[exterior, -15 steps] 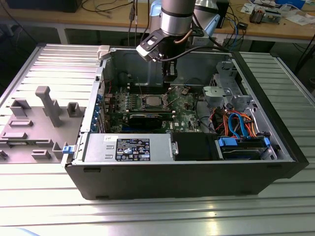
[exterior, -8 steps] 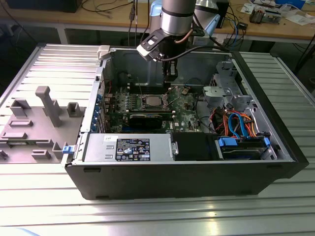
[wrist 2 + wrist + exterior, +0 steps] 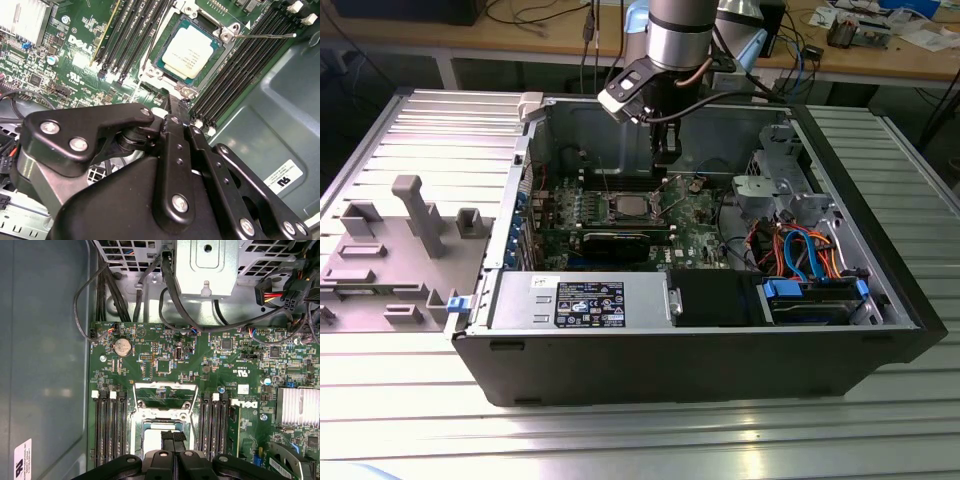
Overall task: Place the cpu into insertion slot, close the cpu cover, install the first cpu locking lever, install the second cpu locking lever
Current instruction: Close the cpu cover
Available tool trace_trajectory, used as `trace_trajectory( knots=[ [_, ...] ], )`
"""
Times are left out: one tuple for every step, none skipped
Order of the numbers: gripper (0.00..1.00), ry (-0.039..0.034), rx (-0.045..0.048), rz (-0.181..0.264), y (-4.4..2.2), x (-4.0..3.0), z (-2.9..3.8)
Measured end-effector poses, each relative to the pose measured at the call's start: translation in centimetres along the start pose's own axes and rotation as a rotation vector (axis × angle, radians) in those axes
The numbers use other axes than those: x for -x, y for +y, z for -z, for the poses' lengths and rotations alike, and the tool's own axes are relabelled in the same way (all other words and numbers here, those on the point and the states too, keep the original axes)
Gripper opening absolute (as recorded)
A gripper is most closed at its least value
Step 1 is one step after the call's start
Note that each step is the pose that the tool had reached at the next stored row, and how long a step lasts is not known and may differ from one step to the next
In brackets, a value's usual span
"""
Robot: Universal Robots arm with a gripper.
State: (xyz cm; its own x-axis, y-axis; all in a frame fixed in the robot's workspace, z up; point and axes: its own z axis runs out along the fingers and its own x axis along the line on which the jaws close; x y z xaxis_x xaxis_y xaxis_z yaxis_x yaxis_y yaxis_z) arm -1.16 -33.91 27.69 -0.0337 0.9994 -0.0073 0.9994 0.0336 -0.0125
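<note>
The cpu (image 3: 190, 52) sits in the insertion slot (image 3: 156, 67) of the open computer case (image 3: 880, 290), with memory slots (image 3: 120, 40) flanking it. The jaws hang just above the slot — pressed together, gripping nothing. The first wrist view shows the cpu cover (image 3: 165, 385) swung open; the second shows a thin locking lever (image 3: 265, 35) sticking free.

The exterior view looks down at a slant from above the near edge of the bench (image 3: 620, 440), far enough back to take in the whole open computer case (image 3: 720, 350). Both wrist views sit close over the circuit board (image 3: 235, 355) and look down past the hand (image 3: 174, 439). They share the chip (image 3: 191, 50) and the memory slots (image 3: 235, 70).
</note>
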Motion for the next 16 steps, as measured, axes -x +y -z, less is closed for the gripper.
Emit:
trace_trajectory(
  knots=[
    [0.11, 0.0, 0.0, 0.0, 0.0, 0.0, 0.0],
    [0.11, 0.0, 0.0, 0.0, 0.0, 0.0, 0.01],
    [0.11, -0.0002, 0.0, 0.0, 0.0, 0.0, 0.05],
    [0.11, 0.0, 0.0, 0.0, 0.0, 0.0, 0.07],
    [0.11, -0.0004, -0.0002, 0.0, 0.0, 0.01, 0.12],
    [0.11, -0.0003, -0.0001, 0.0, 0.0, 0.0, 0.18],
    [0.11, -0.0002, 0.0, 0.0, 0.0, 0.0, 0.22],
    [0.11, 0.0, 0.0001, 0.0, 0.0, 0.0, 0.25],
    [0.11, 0.0002, 0.0002, 0.0, 0.0, 0.0, 0.29],
    [0.11, 0.0001, 0.0001, 0.0, 0.02, 0.0, 0.3],
    [0.11, 0.0, 0.0, 0.0, 0.17, 0.01, 0.31],
    [0.11, -0.0001, 0.0, 0.0, 0.29, 0.01, 0.31],
    [0.11, -0.0001, 0.0, 0.0, 0.4, 0.02, 0.32],
    [0.11, -0.0002, 0.0, 0.0, 0.47, 0.02, 0.32],
    [0.11, -0.0001, 0.0, 0.0, 0.55, 0.01, 0.32],
    [0.11, -0.0002, 0.0, 0.0, 0.58, 0.0, 0.32]
  ],
)
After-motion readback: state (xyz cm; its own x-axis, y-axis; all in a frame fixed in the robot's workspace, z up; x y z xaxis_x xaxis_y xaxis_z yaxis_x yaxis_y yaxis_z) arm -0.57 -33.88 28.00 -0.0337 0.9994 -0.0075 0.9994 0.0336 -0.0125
